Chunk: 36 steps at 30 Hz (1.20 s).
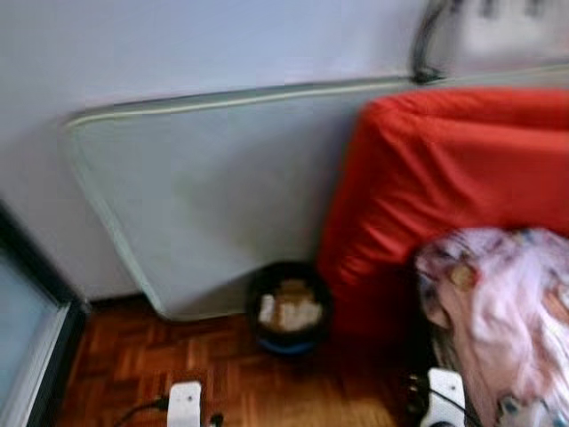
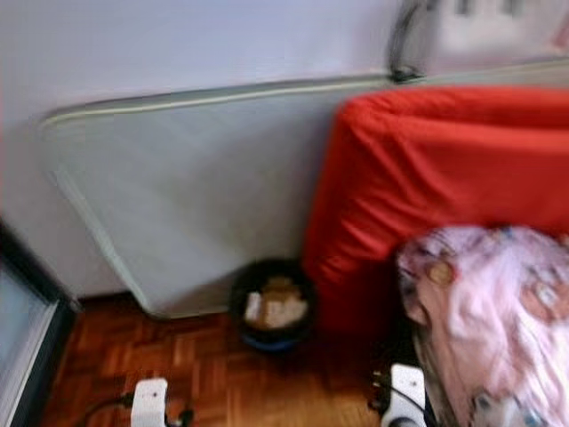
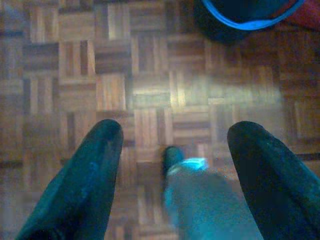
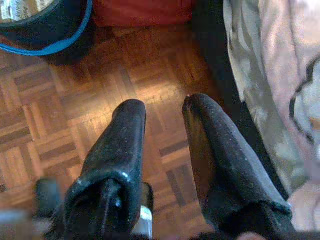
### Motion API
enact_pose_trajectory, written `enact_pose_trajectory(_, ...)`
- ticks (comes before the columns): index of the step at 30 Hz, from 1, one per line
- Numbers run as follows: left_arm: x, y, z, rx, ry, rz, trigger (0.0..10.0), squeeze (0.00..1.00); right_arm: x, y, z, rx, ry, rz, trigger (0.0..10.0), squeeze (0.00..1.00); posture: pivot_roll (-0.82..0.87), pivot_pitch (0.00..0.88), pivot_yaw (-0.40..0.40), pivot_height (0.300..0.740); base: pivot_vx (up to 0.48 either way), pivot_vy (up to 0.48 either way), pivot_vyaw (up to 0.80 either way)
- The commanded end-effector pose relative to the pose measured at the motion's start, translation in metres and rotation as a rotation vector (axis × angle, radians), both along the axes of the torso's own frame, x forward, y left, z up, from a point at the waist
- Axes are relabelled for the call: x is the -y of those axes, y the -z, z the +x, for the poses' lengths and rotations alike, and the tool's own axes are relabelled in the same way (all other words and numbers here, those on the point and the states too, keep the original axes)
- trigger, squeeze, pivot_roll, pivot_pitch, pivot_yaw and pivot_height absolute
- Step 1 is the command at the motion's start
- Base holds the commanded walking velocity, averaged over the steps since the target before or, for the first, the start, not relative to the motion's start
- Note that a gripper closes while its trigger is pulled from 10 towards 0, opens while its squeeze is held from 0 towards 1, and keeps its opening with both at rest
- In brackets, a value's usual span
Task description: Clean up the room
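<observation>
At far left a dark-framed glass door meets the parquet floor — small glossy wooden squares laid in a basket pattern. The left gripper hangs low over that floor, fingers spread wide and empty. Leaning on the pale wall, a flat grey-green mattress with a piped, rounded edge stands on its side. At its foot sits the round dark bin with a blue band, crumpled paper waste inside. Beside it rises a soft red cushion, then a pink patterned cloth lies draped and rumpled. The right gripper hovers near that cloth, fingers narrowly parted, holding nothing. This looks like the searching step — the next move probably calls for finding loose litter and reaching for it.
</observation>
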<state>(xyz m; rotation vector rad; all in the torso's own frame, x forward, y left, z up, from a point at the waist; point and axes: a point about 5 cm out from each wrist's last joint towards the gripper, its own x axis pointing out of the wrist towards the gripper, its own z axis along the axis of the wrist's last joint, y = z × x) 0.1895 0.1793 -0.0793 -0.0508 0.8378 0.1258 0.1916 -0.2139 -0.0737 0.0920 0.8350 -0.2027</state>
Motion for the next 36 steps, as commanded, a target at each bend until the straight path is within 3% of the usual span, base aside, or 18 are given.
enact_pose_trajectory(1,-0.006,0.001,-0.002,-0.013,-0.011,0.015,10.0,0.00,-0.005,0.000,0.002,0.001,-0.005,0.012,10.0,0.00,-0.13,0.000,-0.025,0.740,0.000,0.000,0.80)
enact_pose_trajectory(8,-0.006,0.001,-0.002,-0.013,-0.011,0.015,10.0,0.00,-0.005,0.000,0.002,0.001,-0.005,0.012,10.0,0.00,-0.13,0.000,-0.025,0.740,0.000,0.000,0.80)
enact_pose_trajectory(10,-0.017,0.006,-0.017,-0.044,-0.024,0.065,10.0,0.00,-0.007,0.004,-0.004,-0.018,0.013,0.019,10.0,0.00,-0.12,0.047,-0.015,0.740,0.000,0.000,0.80)
enact_pose_trajectory(14,-0.017,0.006,-0.018,-0.048,-0.016,0.063,10.0,0.00,-0.007,0.004,-0.005,-0.019,0.015,0.021,10.0,0.00,-0.13,0.042,-0.010,0.740,0.000,0.000,0.80)
enact_pose_trajectory(36,-0.019,0.007,-0.020,-0.059,0.003,0.055,10.0,0.00,-0.010,0.005,-0.006,-0.014,0.032,0.058,10.0,0.00,-0.13,0.061,-0.004,0.740,0.011,0.000,0.00)
